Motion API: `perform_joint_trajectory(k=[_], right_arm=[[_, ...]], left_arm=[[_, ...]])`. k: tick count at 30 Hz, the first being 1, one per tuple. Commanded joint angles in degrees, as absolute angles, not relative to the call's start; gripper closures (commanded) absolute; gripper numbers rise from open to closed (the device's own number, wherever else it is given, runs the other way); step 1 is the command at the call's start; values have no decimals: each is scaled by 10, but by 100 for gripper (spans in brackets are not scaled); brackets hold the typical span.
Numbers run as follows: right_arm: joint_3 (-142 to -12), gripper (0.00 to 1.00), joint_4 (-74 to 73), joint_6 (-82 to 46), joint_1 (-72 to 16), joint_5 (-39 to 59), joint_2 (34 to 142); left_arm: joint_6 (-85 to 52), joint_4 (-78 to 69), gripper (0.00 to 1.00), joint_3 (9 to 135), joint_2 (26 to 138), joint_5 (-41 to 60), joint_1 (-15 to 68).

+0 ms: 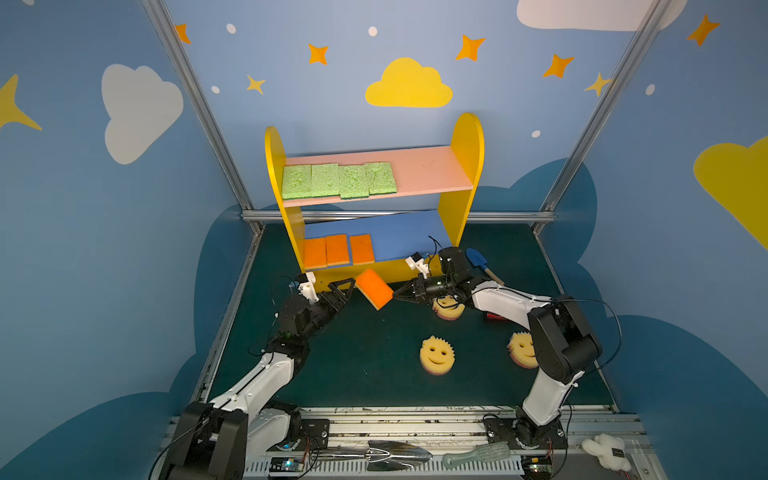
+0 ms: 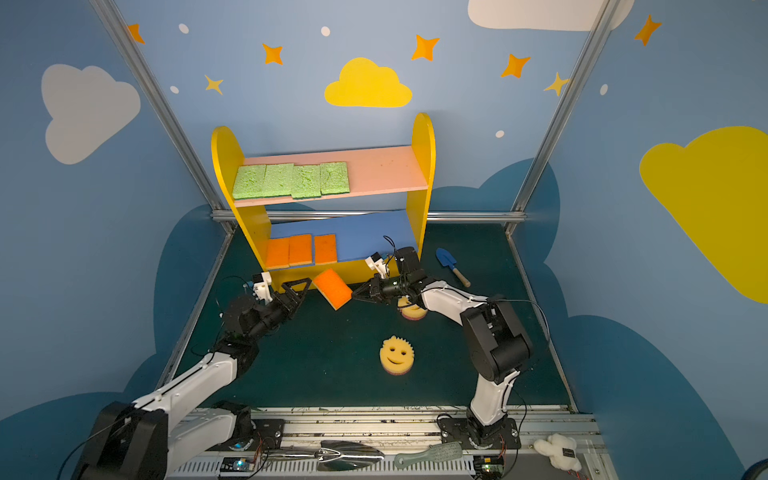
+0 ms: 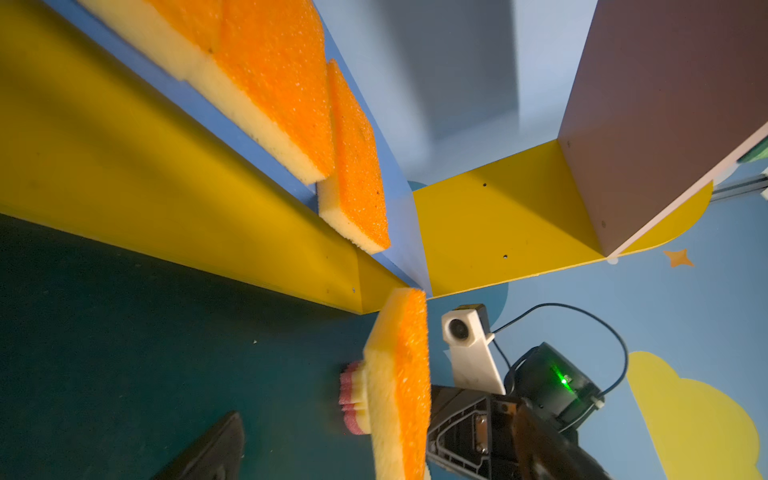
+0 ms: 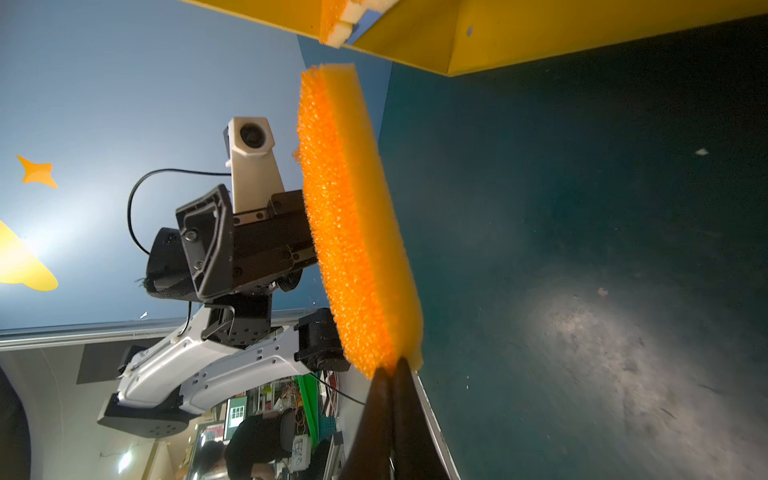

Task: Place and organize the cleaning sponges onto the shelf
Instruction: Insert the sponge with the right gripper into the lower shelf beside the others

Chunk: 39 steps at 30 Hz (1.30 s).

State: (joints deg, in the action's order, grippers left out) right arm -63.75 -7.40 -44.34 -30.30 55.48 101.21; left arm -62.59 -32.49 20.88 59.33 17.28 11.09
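Your left hand [image 1: 347, 293] stands with its jaws wide apart just left of the orange-topped sponge [image 1: 375, 289], and it holds nothing. That sponge hangs tilted above the desk [image 1: 353, 374], in front of the shelf [image 1: 467, 141]. Your right hand [image 1: 395, 296] is clamped on its right corner. A corner pinch like this will likely let the sponge swing, so go slowly. Raise it over the yellow base and lay it flat on the blue board [image 1: 399, 235], right of the three orange sponges [image 1: 336, 249]. Four green sponges [image 1: 338, 180] sit on the pink board [image 1: 428, 168]. Keep your right wrist off the smiley sponge [image 1: 449, 309] beneath it. Two more smileys [image 1: 436, 355] lie nearer. The blue shovel [image 1: 478, 258] lies at the far right, out of the way.
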Motion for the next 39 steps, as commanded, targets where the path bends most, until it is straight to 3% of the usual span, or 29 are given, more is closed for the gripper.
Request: perform_joint_trajectory(k=[1,20,39], right_arm=[[-629,98,-47,-432,-282,530,980],[-757,100,14,-497,-246,410,1044],[-832,100,63,-595,-263,303,1090]], left_arm=[[-579,-250,1,200,550,140,110],[-549,-190,0,139,480,137,111],[-521,-159,1,114,463,113,111]])
